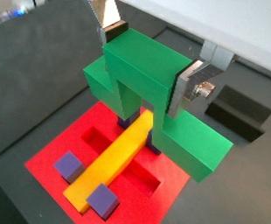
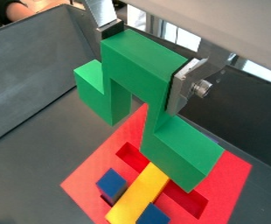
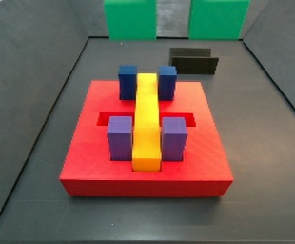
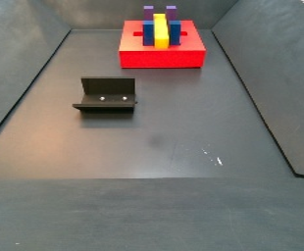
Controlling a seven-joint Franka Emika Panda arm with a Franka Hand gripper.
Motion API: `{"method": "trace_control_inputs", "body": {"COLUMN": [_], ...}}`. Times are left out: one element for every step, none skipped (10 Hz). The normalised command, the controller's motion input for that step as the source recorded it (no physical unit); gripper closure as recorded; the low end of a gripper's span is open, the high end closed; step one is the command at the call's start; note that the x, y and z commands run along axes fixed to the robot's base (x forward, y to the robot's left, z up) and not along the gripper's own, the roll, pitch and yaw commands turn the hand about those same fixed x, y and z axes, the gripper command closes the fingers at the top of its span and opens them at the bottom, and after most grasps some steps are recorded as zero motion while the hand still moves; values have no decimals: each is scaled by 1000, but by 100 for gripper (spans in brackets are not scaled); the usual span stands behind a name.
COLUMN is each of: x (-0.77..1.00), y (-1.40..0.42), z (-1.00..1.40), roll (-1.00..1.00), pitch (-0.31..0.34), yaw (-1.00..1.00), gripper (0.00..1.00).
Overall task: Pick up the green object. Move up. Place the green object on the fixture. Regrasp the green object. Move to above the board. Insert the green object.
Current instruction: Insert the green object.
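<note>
Gripper (image 2: pixel 142 63) was closed on the green object (image 2: pixel 144 96), silver fingers (image 2: pixel 187 86) clamped across its top, holding it in the air above the red board (image 1: pixel 179 188) with its yellow bar (image 1: pixel 114 157), blue blocks (image 3: pixel 128 80) and purple blocks (image 1: pixel 68 164); the fixture (image 4: pixel 106 95) stood well apart on the floor.

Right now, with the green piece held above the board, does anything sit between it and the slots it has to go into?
The gripper holds the green object above the board. The yellow bar lies directly under it, flanked by blue blocks; open red slots show beside the bar. Nothing else intervenes.
</note>
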Motion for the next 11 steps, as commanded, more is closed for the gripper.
{"method": "trace_control_inputs", "body": {"x": [0, 0, 0, -109, -74, -111, -100, 0, 0, 0, 46], "y": [11, 23, 9, 0, -37, -151, -249, -389, -263, -6, 0], "z": [-506, -560, -583, -480, -337, -206, -166, -220, -129, -129, -211], "roll": [-256, -180, -154, -140, -31, 33, 123, 257, 223, 100, 44], "pitch": [-130, -164, -176, -211, -201, -176, -130, -47, 0, 0, 0], "yaw": [346, 489, 537, 434, 280, 0, -120, -377, -434, -243, -117], "gripper": [100, 100, 100, 100, 100, 100, 100, 100, 100, 100, 100]}}
